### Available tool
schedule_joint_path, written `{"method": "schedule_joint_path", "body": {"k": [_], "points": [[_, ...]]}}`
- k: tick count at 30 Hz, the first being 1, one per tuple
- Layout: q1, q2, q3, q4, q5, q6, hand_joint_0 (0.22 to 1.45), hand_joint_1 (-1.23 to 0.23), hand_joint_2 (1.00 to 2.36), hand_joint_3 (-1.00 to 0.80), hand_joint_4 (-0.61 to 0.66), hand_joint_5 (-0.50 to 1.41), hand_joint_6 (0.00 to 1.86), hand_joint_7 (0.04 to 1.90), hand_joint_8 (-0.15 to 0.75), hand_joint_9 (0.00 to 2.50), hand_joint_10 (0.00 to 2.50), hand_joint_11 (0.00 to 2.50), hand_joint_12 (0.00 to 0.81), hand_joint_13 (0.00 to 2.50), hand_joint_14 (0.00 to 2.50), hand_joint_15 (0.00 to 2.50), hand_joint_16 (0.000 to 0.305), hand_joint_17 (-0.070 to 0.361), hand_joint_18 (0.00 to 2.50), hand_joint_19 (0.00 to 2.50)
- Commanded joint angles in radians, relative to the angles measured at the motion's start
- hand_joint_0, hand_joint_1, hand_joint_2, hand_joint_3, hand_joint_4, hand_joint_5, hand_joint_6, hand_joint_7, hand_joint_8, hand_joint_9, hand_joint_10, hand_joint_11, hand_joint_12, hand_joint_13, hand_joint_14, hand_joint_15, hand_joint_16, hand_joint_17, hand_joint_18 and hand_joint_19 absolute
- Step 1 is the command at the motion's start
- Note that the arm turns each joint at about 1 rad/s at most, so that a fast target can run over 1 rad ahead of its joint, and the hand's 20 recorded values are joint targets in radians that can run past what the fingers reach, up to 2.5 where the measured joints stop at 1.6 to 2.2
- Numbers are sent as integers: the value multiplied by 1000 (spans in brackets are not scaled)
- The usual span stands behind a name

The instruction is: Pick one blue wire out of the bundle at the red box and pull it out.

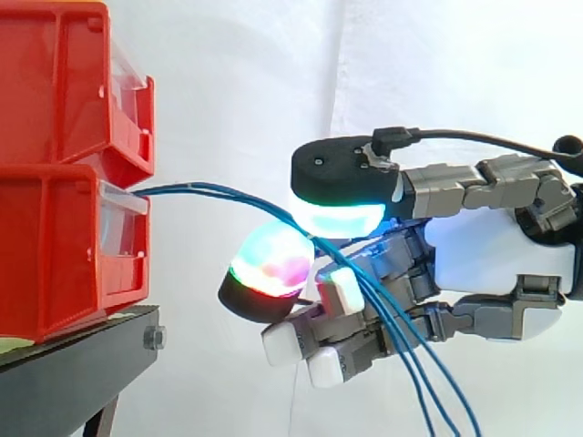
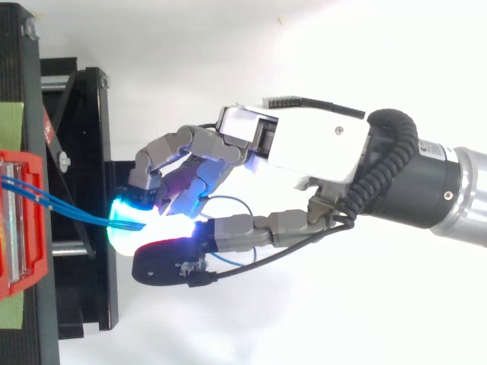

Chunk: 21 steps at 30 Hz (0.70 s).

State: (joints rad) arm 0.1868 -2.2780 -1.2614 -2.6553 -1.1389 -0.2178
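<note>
Several blue wires [image 1: 219, 192] ran from the lower red box [image 1: 55, 255] to the hand [image 1: 483, 250] — clamped between its glowing pads [image 1: 337, 218] — then trailed down past the curled fingers [image 1: 342, 289].

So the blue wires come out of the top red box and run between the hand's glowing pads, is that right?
Not quite. The wires come out of the lower box, not the top box; the side view shows it. They do run between the glowing pads of the hand.
</note>
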Motion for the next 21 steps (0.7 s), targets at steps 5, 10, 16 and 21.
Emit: {"method": "schedule_joint_path", "body": {"k": [5,10,16,21], "points": [[-6,0,0,0,-4,0,658,-829,1023,-111,293,-157,822,717,301,1015,29,807,394,707,20,443,59,133,523,528],[-9,0,-1,0,-7,0,584,-764,1011,-68,362,-117,775,899,331,1062,23,613,435,742,16,405,71,160,592,525],[-12,0,-1,0,-10,0,607,-741,1002,27,328,-121,784,895,349,1064,25,629,455,763,16,409,75,168,609,526],[-12,0,-1,2,-12,0,635,-786,1007,24,332,-136,817,777,333,1038,24,672,437,744,17,416,70,159,583,511]]}}
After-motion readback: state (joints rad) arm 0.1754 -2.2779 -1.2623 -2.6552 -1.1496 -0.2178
